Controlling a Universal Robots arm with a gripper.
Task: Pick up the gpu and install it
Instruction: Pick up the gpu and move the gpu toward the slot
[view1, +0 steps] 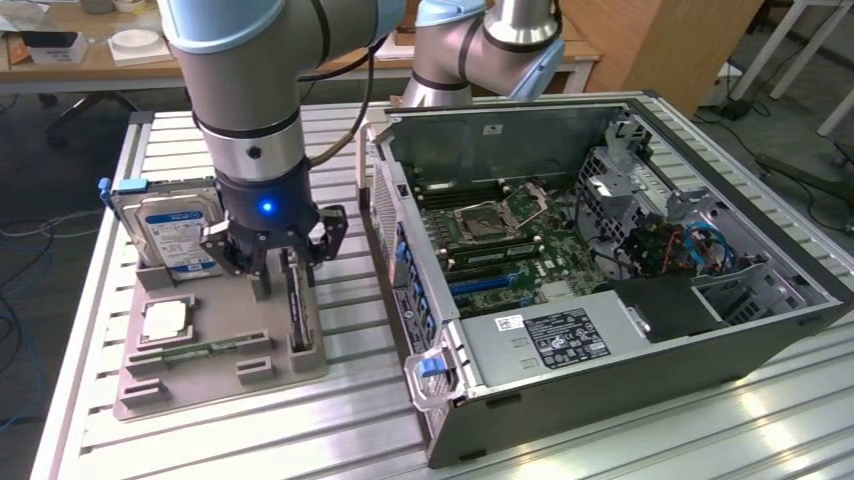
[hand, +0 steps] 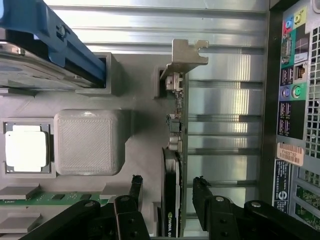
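Observation:
The gpu (view1: 298, 305) is a thin black card standing on edge in a slot of the grey holder (view1: 200, 378), on the exterior view's left of the open computer case (view1: 627, 330). My gripper (view1: 284, 262) hangs right over its upper end. In the wrist view the gpu (hand: 172, 170) runs between my two black fingers (hand: 136, 189), and its silver bracket (hand: 187, 52) is at the far end. The gripper (hand: 167, 185) is open and straddles the card, with a visible gap on one side and the other finger close to the board's edge.
The holder (hand: 87, 142) also carries a silver hard drive (view1: 174, 225) with a blue clip, a square processor (view1: 164, 320) and a green memory stick (view1: 214, 350). The case's rear port panel (hand: 292, 100) stands close beside the card. The motherboard (view1: 514, 240) lies exposed inside the case.

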